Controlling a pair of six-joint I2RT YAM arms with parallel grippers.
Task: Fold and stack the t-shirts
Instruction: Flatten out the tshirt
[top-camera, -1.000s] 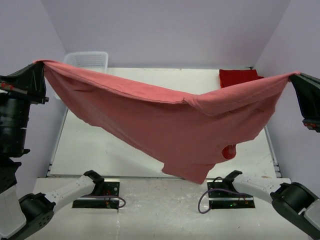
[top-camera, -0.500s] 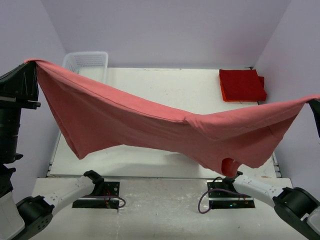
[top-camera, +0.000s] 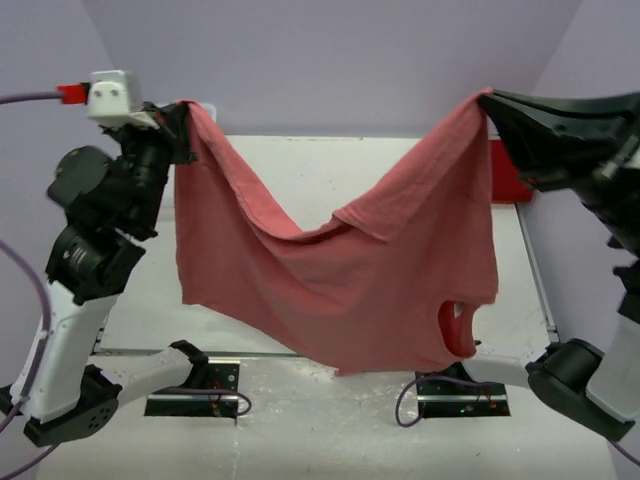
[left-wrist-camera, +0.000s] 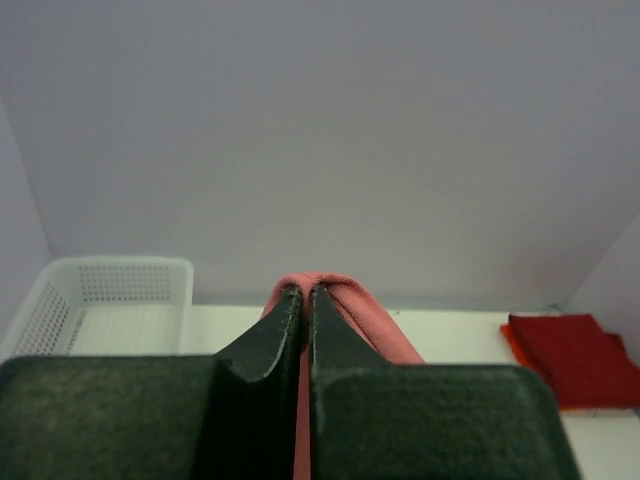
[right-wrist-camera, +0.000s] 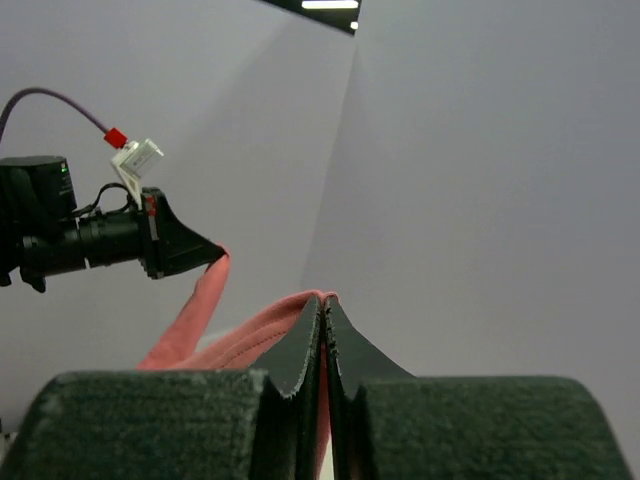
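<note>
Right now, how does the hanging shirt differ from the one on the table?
The hanging shirt is faded salmon; the folded shirt deeper red. The hanging shirt droops unfolded between left tool and right tool; the folded shirt lies flat on the table. Both are cloth.

A salmon-red t-shirt (top-camera: 340, 270) is held aloft over the table (top-camera: 300, 165), pinched at 10 o'clock by the left gripper (top-camera: 185, 115) and at 2 o'clock by the right gripper (top-camera: 487, 103). A folded red t-shirt (top-camera: 508, 180) is glimpsed at 3 o'clock.
</note>
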